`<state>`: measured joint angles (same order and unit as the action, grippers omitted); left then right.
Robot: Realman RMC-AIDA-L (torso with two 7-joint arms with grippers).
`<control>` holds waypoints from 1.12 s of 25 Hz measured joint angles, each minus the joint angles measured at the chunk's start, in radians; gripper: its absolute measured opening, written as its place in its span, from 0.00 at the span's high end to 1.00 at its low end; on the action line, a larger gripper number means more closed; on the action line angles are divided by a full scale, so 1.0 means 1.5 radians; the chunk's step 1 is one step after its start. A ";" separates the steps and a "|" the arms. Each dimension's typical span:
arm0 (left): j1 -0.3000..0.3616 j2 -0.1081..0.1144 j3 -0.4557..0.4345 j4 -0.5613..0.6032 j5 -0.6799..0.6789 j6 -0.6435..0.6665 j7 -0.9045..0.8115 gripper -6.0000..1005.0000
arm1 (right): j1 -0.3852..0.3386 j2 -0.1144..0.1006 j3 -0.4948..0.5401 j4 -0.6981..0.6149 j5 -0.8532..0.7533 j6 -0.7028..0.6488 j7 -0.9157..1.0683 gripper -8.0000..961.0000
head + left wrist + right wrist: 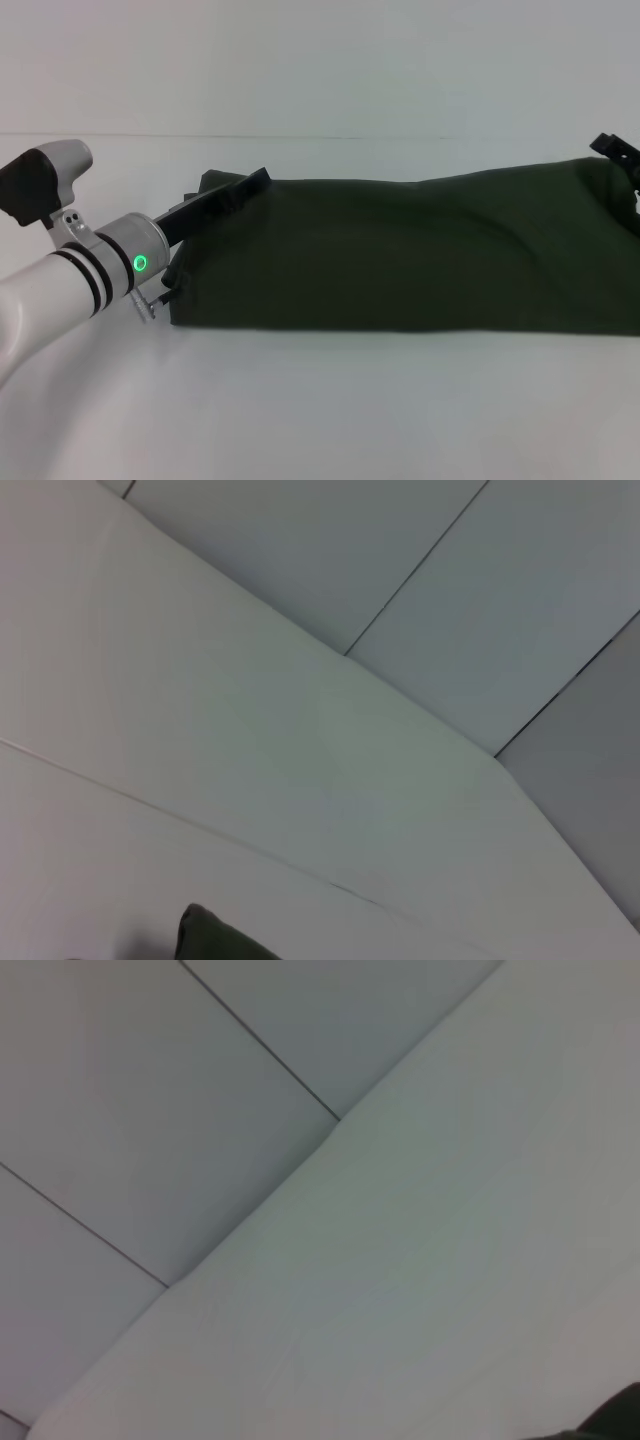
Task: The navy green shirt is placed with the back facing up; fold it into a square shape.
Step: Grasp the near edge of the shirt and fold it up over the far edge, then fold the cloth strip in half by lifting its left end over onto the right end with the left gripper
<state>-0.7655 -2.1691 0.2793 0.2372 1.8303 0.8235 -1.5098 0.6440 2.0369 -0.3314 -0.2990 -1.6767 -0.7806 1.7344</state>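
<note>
The navy green shirt (400, 250) lies on the white table (320, 400) as a long dark band running left to right, plain side up, with no lettering showing. My left gripper (205, 215) is at the shirt's left end, over its far left corner and touching the cloth. My right gripper (615, 150) shows only as a small black part at the picture's right border, by the shirt's far right corner. A corner of the shirt (215, 938) peeks into the left wrist view. The right wrist view has a dark patch (615, 1418) in one corner, too little to identify.
The white left arm (60, 290), with a green light on its wrist, reaches in from the left over the table. Bare white tabletop lies in front of the shirt and behind it. Pale wall panels (420, 570) show beyond the white tabletop in both wrist views.
</note>
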 joint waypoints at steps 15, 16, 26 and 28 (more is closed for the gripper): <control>0.012 0.001 0.001 -0.001 0.004 0.021 -0.008 0.32 | -0.065 -0.039 -0.075 -0.073 0.024 -0.074 0.148 0.07; 0.012 0.001 0.001 -0.001 0.004 0.021 -0.008 0.32 | -0.074 -0.037 -0.068 -0.084 0.034 -0.098 0.147 0.07; 0.092 0.021 0.050 0.166 0.105 0.250 -0.305 0.32 | -0.150 -0.071 -0.075 -0.124 -0.015 -0.398 0.103 0.07; 0.096 0.029 0.051 0.189 0.143 0.287 -0.354 0.32 | -0.151 -0.072 -0.075 -0.126 -0.054 -0.426 0.098 0.07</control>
<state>-0.6212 -2.1256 0.3551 0.5206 2.0453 1.2547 -2.0411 0.4170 1.9283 -0.4444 -0.4887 -1.7573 -1.4203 1.8817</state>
